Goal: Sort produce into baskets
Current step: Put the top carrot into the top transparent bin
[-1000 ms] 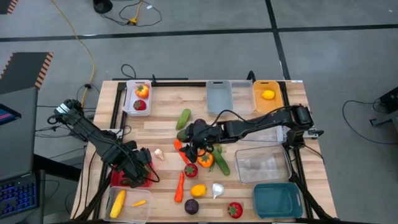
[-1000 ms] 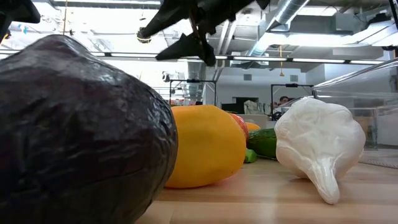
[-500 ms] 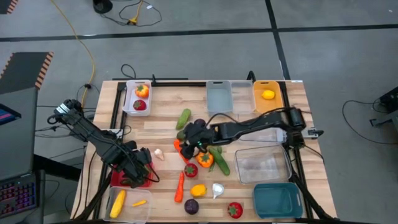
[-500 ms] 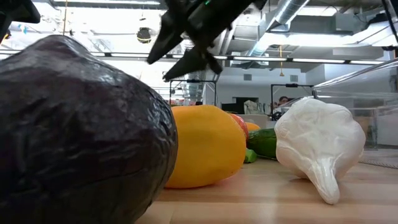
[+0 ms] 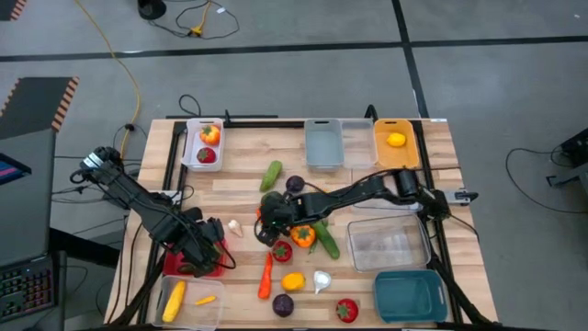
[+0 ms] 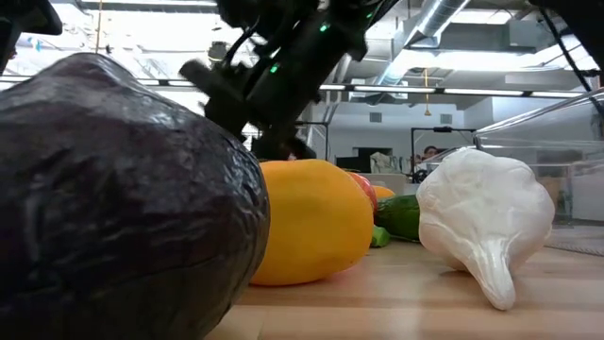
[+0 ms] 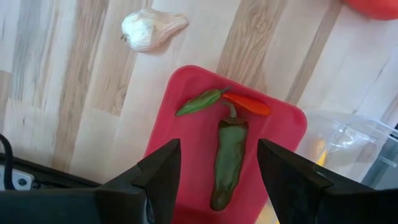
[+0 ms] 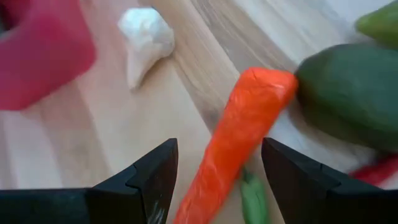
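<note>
My right gripper (image 5: 266,223) hangs open, slanting down over the middle of the table. Its fingers stand on either side of a long orange-red pepper (image 8: 239,134) that lies on the wood beside a dark green vegetable (image 8: 348,93); I cannot tell whether they touch it. My left gripper (image 5: 197,250) points down, open, above the red basket (image 7: 193,87) at the near left. That basket holds a green pepper (image 7: 229,162), a red chili (image 7: 247,104) and a green chili (image 7: 198,102). A white garlic (image 8: 146,37) lies on the table between the two grippers.
Baskets ring the table: white with two reddish fruits (image 5: 204,144), grey (image 5: 323,142), orange with a lemon (image 5: 395,140), clear (image 5: 388,241), teal (image 5: 409,294), and one with corn (image 5: 188,301). Loose produce lies mid-table and near the front: cucumber (image 5: 271,175), carrot (image 5: 265,276), purple round (image 6: 113,208), garlic (image 6: 486,217).
My right gripper has come down and toward the table's left, tipping more steeply downward, until its open fingers stand around the orange-red pepper. The produce has stayed where it was.
</note>
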`<state>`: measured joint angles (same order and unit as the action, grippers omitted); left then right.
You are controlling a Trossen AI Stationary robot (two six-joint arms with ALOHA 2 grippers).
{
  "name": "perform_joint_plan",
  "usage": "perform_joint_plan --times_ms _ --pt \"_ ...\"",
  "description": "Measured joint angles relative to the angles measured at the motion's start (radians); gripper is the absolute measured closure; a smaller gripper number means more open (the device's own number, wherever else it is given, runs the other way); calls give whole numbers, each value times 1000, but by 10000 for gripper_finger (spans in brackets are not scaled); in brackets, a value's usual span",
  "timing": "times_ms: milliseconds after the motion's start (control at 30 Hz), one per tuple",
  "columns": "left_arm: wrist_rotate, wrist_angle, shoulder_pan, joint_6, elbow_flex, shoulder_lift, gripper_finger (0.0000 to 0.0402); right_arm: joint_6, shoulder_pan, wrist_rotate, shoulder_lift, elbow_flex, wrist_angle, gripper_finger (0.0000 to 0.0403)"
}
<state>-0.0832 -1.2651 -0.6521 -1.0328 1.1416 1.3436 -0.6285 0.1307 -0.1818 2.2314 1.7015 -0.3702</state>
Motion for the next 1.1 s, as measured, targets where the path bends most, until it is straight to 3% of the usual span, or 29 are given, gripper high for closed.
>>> perform_joint_plan --times_ms 467,900,1100 --pt "-12 2 0 -1 0 0 202 0 7 -4 82 80 -115 151" --pt "-12 3 0 -11 0 0 202 9 3 -3 81 75 -120 298" --pt "-11 4 0 -11 0 0 202 52 3 0 50 74 -127 291"
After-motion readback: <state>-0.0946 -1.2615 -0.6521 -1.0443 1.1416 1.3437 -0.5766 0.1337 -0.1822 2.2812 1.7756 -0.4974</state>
